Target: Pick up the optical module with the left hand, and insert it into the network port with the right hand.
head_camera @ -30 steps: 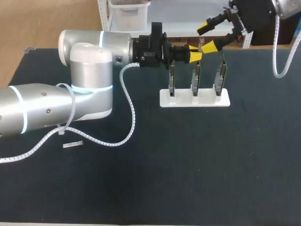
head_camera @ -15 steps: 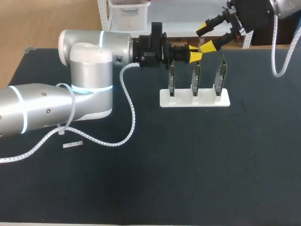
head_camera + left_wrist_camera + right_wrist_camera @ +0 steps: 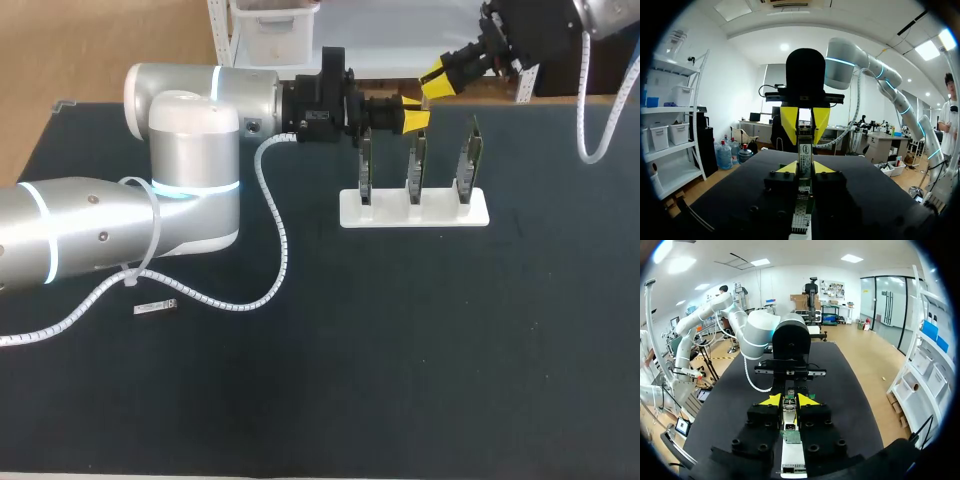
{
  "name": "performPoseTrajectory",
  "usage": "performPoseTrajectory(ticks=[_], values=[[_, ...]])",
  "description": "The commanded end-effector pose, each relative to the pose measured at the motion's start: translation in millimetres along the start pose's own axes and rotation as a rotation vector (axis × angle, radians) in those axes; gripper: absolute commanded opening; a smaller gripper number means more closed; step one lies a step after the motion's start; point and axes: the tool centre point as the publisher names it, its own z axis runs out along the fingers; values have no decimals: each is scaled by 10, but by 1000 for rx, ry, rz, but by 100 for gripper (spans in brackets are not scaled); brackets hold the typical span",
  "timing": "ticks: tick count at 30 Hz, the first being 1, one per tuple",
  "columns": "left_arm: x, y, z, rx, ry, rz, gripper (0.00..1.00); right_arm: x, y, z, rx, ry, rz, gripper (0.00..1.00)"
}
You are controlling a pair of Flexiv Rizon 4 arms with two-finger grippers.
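Note:
The optical module (image 3: 804, 151), a slim silver bar with a label, is held in the air between both grippers, above the back of the table. My left gripper (image 3: 415, 120) is shut on one end of it, as the left wrist view (image 3: 804, 168) shows. Coming in from the back right, my right gripper (image 3: 438, 77) is shut on the other end (image 3: 790, 440), its yellow tips (image 3: 789, 122) pressed to both sides. The port stand (image 3: 413, 209), a white base with three upright green boards (image 3: 467, 150), sits just below and in front of them.
A second small silver module (image 3: 155, 307) lies on the dark mat near the left arm's elbow. The left arm's white spiral cable (image 3: 270, 230) hangs over the mat left of the stand.
My right gripper's fingers, wide open a second ago, have come together on the module held by the left gripper. The left arm has stayed where it was.

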Motion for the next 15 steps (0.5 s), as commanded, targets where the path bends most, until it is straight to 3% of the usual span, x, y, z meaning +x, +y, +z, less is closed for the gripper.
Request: performPoseTrajectory(ticks=[1, 8, 9, 10, 15], values=[[1, 13, 11, 2, 0, 0, 0, 4, -11, 6, 1, 0, -1, 0], [1, 13, 11, 2, 0, 0, 0, 12, -2, 6, 2, 1, -2, 0], [1, 13, 11, 2, 0, 0, 24, 13, 0, 6, 2, 1, -2, 0], [1, 13, 11, 2, 0, 0, 100, 13, 1, 5, 3, 2, -2, 0], [1, 13, 11, 2, 0, 0, 100, 13, 3, 2, 4, 4, -3, 0]])
